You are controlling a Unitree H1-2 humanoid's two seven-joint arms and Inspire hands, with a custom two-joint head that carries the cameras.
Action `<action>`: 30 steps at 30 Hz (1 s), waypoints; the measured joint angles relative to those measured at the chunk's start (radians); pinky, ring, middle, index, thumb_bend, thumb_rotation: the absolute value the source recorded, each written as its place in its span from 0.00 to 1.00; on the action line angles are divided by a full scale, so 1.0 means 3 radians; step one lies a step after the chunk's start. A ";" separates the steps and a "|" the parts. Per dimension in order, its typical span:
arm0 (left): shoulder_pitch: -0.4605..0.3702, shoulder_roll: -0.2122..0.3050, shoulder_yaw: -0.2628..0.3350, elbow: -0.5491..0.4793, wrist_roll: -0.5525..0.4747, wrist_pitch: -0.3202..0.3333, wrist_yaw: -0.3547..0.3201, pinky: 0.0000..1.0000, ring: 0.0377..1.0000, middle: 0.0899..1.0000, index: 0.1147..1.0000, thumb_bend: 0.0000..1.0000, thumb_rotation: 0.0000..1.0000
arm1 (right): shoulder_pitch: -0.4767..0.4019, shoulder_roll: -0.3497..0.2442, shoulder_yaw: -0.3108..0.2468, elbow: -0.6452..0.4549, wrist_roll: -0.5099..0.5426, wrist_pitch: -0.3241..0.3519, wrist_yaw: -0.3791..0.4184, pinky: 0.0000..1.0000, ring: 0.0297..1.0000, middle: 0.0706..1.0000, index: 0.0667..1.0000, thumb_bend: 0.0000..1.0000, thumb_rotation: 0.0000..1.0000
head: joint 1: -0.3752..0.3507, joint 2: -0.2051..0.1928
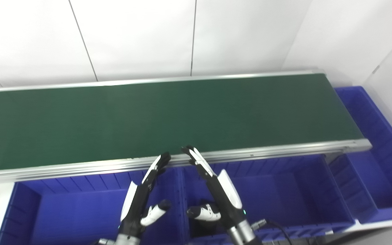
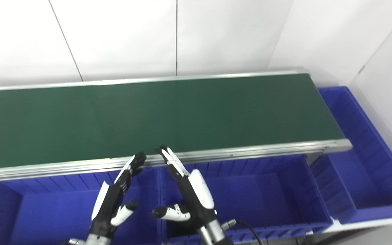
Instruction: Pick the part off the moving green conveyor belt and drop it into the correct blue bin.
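The green conveyor belt (image 1: 168, 119) runs across the view with an aluminium frame, and I see no part on it. My left hand (image 1: 141, 199) is open and empty, fingers stretched toward the belt's near rail, above the left blue bin (image 1: 63, 211). My right hand (image 1: 216, 190) is open and empty too, fingers straight and thumb out, above the middle blue bin (image 1: 284, 190). Both hands also show in the right eye view, the left hand (image 2: 116, 195) and the right hand (image 2: 191, 190).
A third blue bin (image 1: 376, 153) stands at the belt's right end, along the right wall. White wall panels rise behind the belt. A black cable (image 1: 277, 228) runs by my right wrist.
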 measured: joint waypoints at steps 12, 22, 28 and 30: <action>0.0005 0.0177 -0.0152 -0.0001 0.0003 0.0000 0.0195 0.89 0.91 0.90 0.89 0.87 0.94 | 0.0052 0.0073 0.0023 0.0239 0.0576 -0.0040 0.0120 1.00 1.00 1.00 1.00 1.00 1.00 | 0.0123 0.0046; 0.0010 0.0199 -0.0215 -0.0035 0.0018 0.0000 0.0268 0.89 0.91 0.90 0.89 0.88 0.93 | 0.0071 0.0120 -0.0058 0.0357 0.0997 -0.0040 0.0332 0.95 0.95 0.93 0.92 0.94 1.00 | 0.0199 0.0102; 0.0019 0.0156 -0.0259 -0.0069 0.0139 0.0000 0.0347 0.89 0.92 0.91 0.90 0.89 0.94 | 0.0118 0.0080 -0.0160 0.0320 0.1076 -0.0040 0.0413 0.84 0.86 0.86 0.84 0.91 1.00 | 0.0373 0.0158; 0.0024 0.0148 -0.0289 -0.0070 0.0164 0.0000 0.0382 0.89 0.92 0.91 0.90 0.90 0.95 | 0.0128 0.0054 -0.0189 0.0315 0.1074 -0.0040 0.0427 0.83 0.85 0.85 0.84 0.92 1.00 | 0.0388 0.0164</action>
